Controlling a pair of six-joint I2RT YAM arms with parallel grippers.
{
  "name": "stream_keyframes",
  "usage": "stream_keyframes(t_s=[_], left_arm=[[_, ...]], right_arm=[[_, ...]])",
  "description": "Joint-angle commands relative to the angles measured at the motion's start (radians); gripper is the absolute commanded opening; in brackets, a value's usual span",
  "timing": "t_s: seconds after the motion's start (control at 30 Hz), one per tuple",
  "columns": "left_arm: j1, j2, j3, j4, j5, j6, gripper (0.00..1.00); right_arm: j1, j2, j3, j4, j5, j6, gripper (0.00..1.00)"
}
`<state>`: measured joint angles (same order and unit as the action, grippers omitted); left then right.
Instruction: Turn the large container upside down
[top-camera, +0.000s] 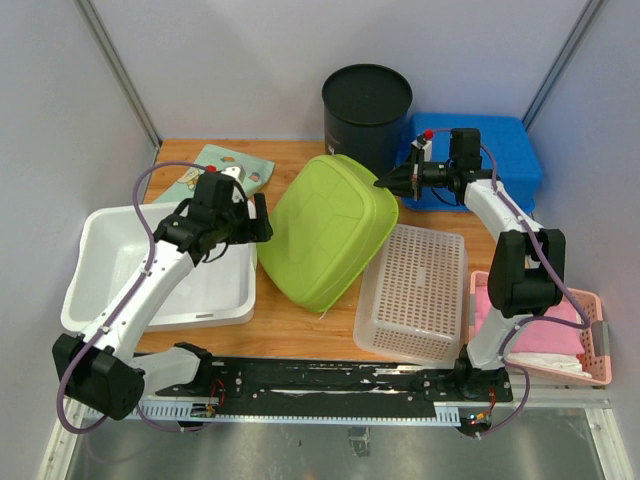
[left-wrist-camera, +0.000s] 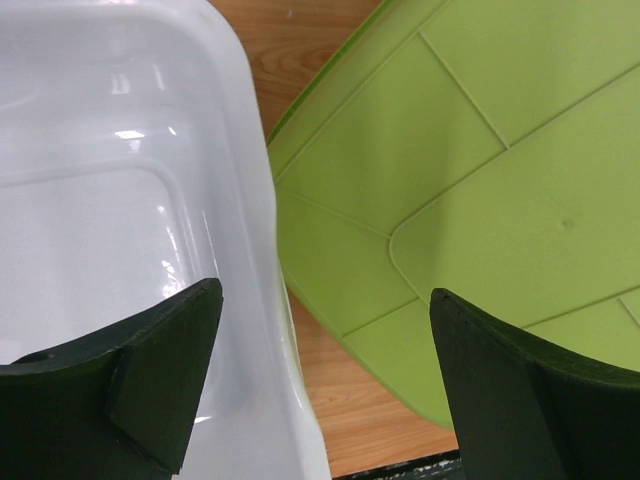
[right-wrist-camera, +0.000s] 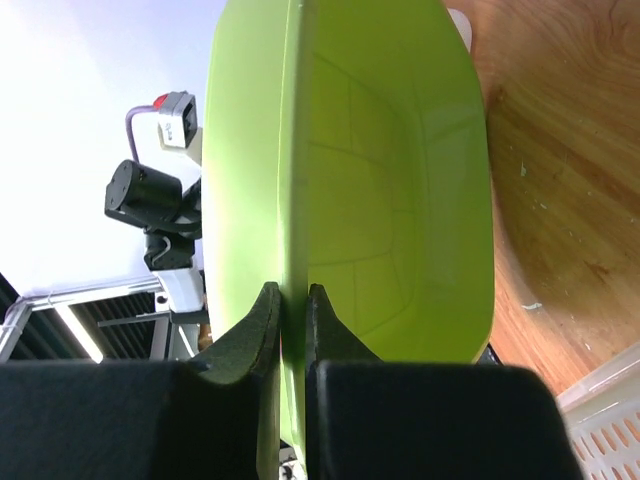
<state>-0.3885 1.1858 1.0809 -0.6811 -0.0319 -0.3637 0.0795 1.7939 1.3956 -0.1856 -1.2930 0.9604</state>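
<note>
The tub (top-camera: 325, 230) sits in the middle of the top view, tipped up on one edge. Its ribbed underside faces the camera and its low side is down on the wood.

The right gripper (right-wrist-camera: 288, 300) is pinching the tub's thin rim at the upper right, with the fingers pressed onto the plastic. The left gripper (left-wrist-camera: 325, 290) is spread wide and holding nothing. It hangs over the gap between the white bin (top-camera: 85, 270) and the tub.

My worries:
- That's a skinny pinch on a slick rim, and the whole tub is levering on it. If the rim slides out, I'd guess the tub flops wherever it likes.
- There's not much room to land. The bin is just left of it and the mesh basket (top-camera: 410, 290) is just right, so an edge could end up propped on one of them rather than flat.
- The open left fingers are close enough to get bumped.

On the views, only the right wrist shows the tub's hollow inside and the actual grip on the rim. The left wrist shows how tight the bin-to-tub gap is. The top view gives the overall layout but barely shows the pinch.
</note>
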Motion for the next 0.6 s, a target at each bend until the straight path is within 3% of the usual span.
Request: stream_keyframes(t_s=[0.0, 0.17, 0.37, 0.5, 0.57], left_arm=[[-0.008, 0.054, -0.016, 0.044, -0.024, -0.007, 0.73], [-0.009, 0.118, -0.025, 0.067, -0.054, 0.005, 0.47], [-0.009, 0.169, -0.007, 0.119, -0.111, 0.044, 0.29], [-0.008, 0.226, 0.015, 0.182, -0.135, 0.092, 0.02], [-0.007, 0.261, 0.056, 0.202, -0.138, 0.122, 0.00]], right_arm=[[-0.014, 0.005, 0.035, -0.101, 0.005, -0.129, 0.01], [-0.054, -0.024, 0.011, -0.101, 0.000, -0.136, 0.01], [-0.083, -0.081, -0.032, -0.099, -0.010, -0.154, 0.01], [-0.084, -0.124, -0.063, -0.103, -0.015, -0.176, 0.01], [-0.084, -0.143, -0.071, -0.128, -0.010, -0.208, 0.01]])
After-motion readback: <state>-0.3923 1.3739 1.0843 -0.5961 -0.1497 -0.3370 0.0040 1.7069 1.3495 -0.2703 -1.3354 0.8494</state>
